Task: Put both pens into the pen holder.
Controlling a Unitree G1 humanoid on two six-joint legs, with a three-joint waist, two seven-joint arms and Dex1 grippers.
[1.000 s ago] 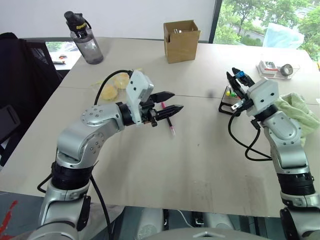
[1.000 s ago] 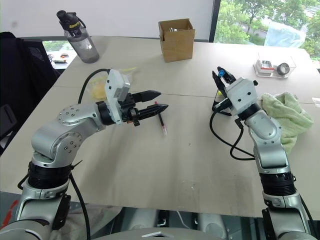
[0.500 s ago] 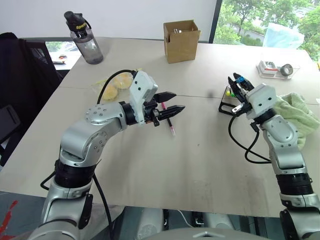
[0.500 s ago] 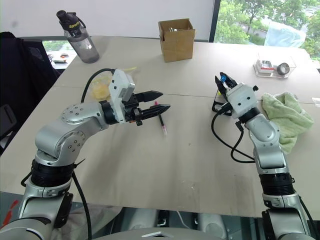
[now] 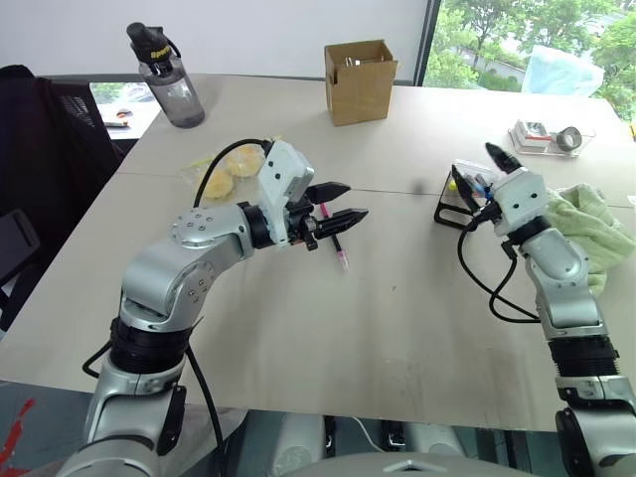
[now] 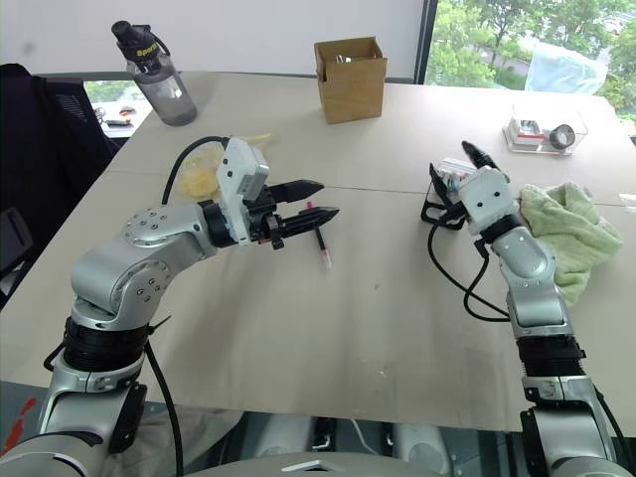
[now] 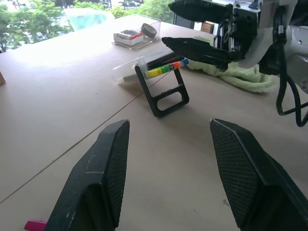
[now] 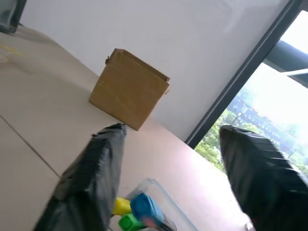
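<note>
Blue-capped pen [image 8: 147, 208] sits in the pen holder [image 5: 459, 199]; right gripper [image 5: 485, 167] spread wide just above it, holding nothing. Pink-capped pen [image 5: 336, 243] lies on the desk [image 5: 397, 318] under the left gripper [image 5: 338, 203], half-open, empty. One done, one left.
</note>
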